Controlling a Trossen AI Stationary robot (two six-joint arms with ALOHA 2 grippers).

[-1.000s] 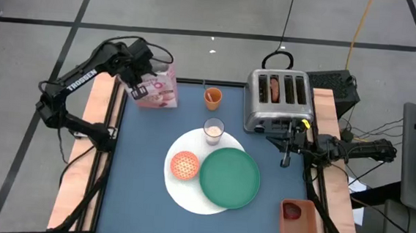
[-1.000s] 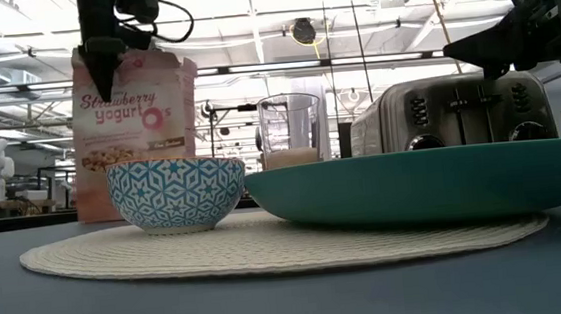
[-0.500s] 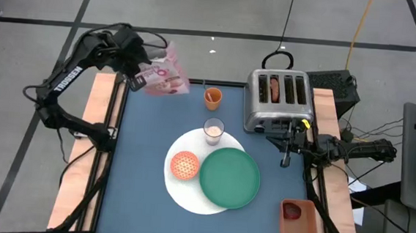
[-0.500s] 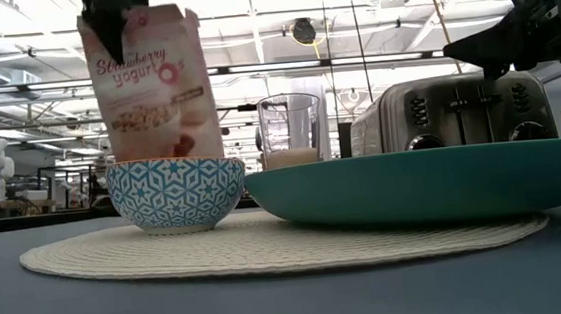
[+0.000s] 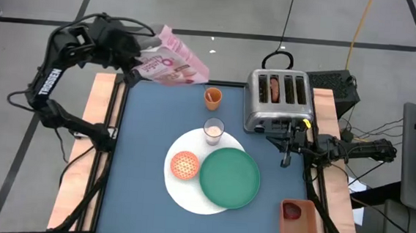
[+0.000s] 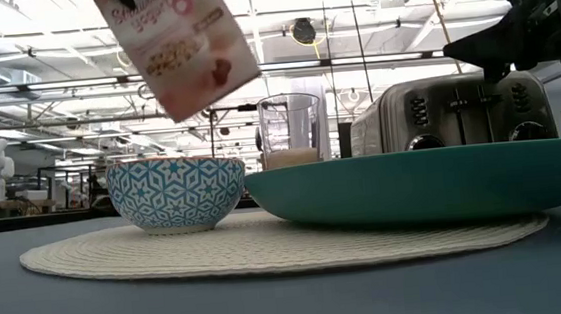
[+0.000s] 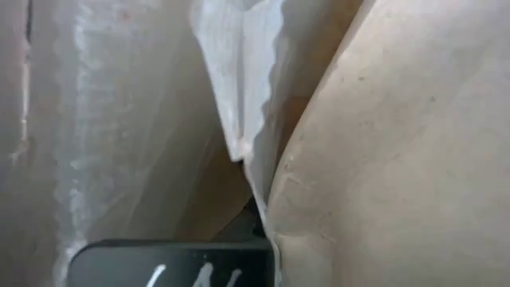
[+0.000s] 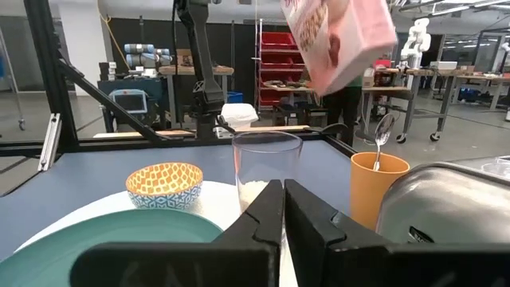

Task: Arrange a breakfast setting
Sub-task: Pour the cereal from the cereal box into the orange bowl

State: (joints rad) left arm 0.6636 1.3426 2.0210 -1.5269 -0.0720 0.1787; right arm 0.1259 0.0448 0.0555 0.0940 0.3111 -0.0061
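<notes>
Currently held: pink cardboard cereal box [image 5: 169, 64], tilted in the air past the table's far-left corner, my left gripper [image 5: 128, 65] clamped on it. Small blue-patterned cereal bowl [image 5: 185, 165] on large white round placemat [image 5: 181, 192]. My right gripper [image 5: 285, 163], jaws together, beside silver four-slot toaster [image 5: 278, 99].

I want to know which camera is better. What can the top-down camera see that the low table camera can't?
Only the high view shows the orange cup, the bagel in the toaster, the tray by the table's edge, and the left gripper shut on the cereal box. Only the low view shows the bowl's blue pattern. Both show the green plate, glass, toaster and tilted box.
</notes>
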